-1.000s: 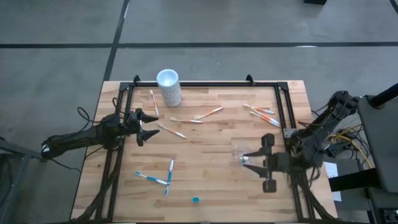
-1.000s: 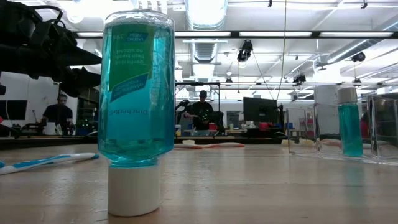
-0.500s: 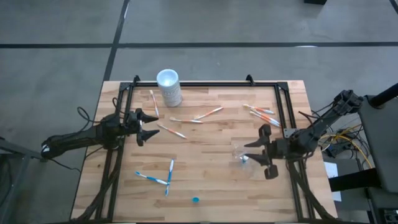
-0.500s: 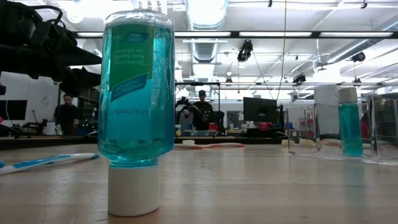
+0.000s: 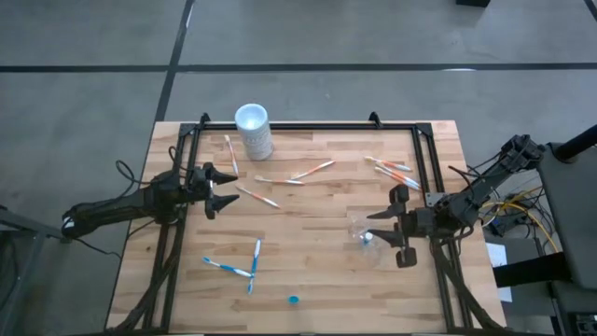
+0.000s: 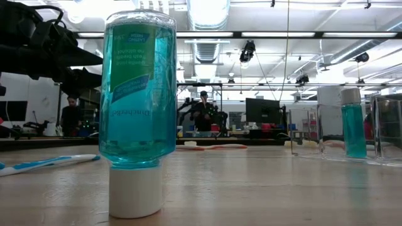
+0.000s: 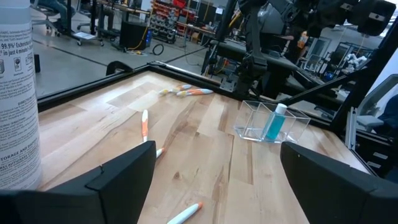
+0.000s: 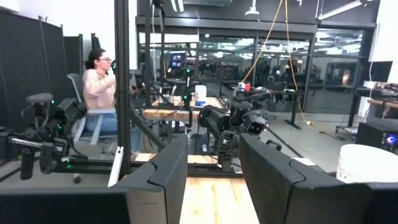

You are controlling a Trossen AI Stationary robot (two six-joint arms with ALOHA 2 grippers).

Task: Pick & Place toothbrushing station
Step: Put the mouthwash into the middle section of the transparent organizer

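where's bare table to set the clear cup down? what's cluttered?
Bare wood: the middle, between the clear cup by the right gripper and the blue toothbrushes; also the near right corner, past the blue bottle. Crowded: the far half, around the white canister and orange toothbrushes.

The right gripper (image 5: 379, 230) is hovering open beside the clear cup (image 5: 363, 231); toothbrushes (image 5: 392, 170) are lying scattered across the table (image 5: 317, 280).

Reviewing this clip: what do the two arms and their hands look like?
Both arms are dark, nearly black, jointed tubes. The left hand ends in two tapered, pointed black fingers; black cable loops trail behind its arm. The right hand has the same dark fingers, broad flat slabs in its wrist view, with yellow and dark cables bundled by its base.
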